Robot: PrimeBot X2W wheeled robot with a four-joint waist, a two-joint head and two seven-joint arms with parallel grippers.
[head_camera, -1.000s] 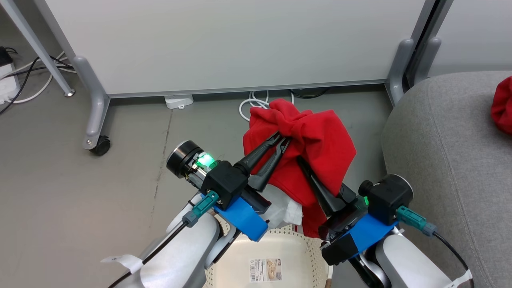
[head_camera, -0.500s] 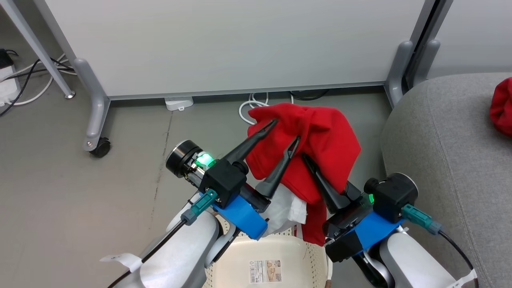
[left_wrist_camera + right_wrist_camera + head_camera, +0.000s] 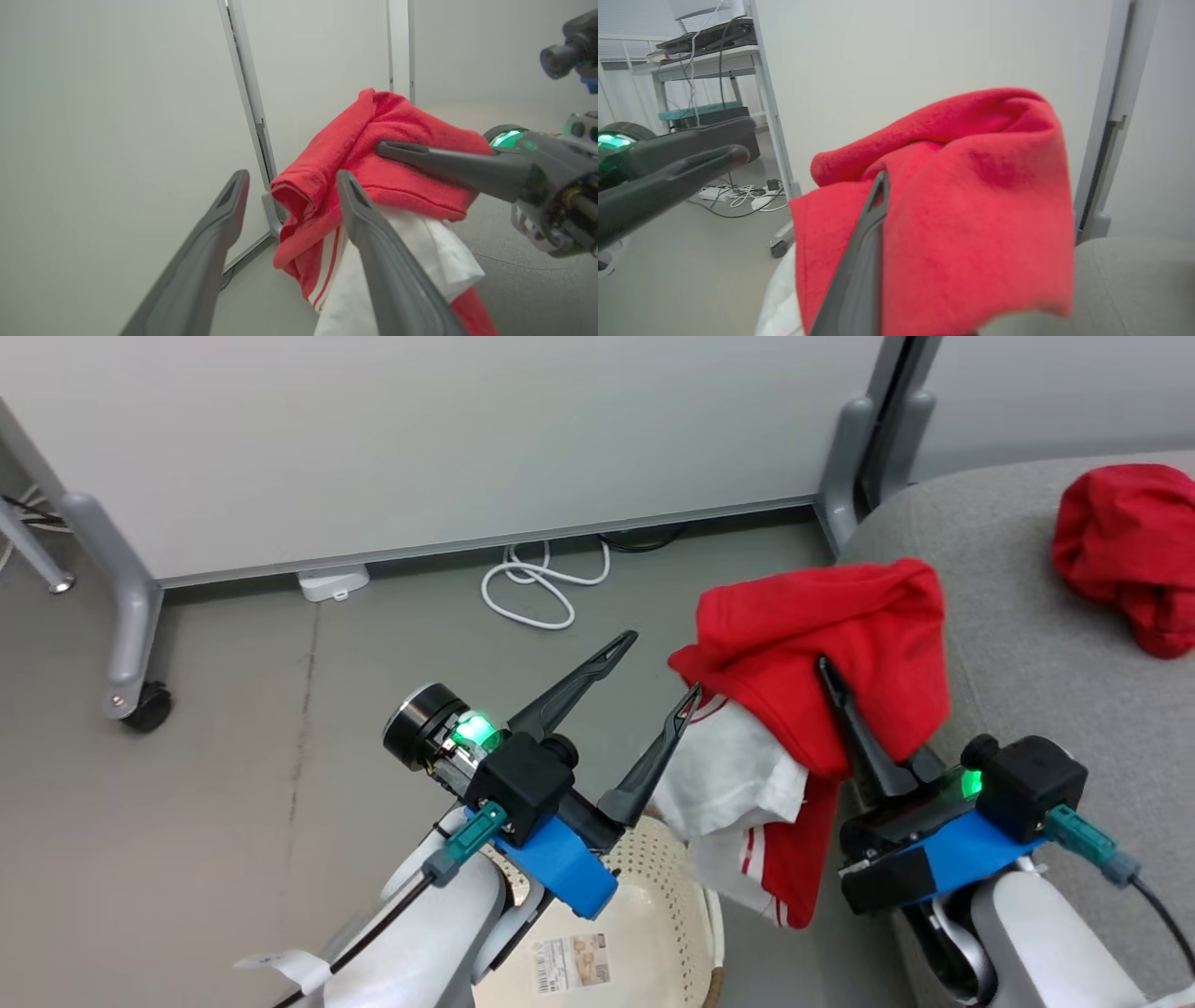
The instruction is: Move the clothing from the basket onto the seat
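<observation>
Your left claw (image 3: 665,665) stands wide and empty now, where a second ago it was pinched shut on the cloth alongside the other; its inner finger sits just beside the fabric's edge, and you cannot tell whether it brushes it; your right claw (image 3: 834,683) alone carries the striped garment (image 3: 803,635), one finger showing against the red, the other buried under the folds, so the grip reads as closed on cloth; the garment hangs in the air, red top bunched over the claw, white panel and striped hem trailing below, between the basket (image 3: 672,887) and the rounded edge of the seat (image 3: 1027,644); the head camera has swung right, so more of the seat is in frame; the plain red garment (image 3: 1125,546) already lies on it, well apart from the one in hand; by my reading the handover is finished and this is the last carry; what remains is getting over the cushion and letting go.
</observation>
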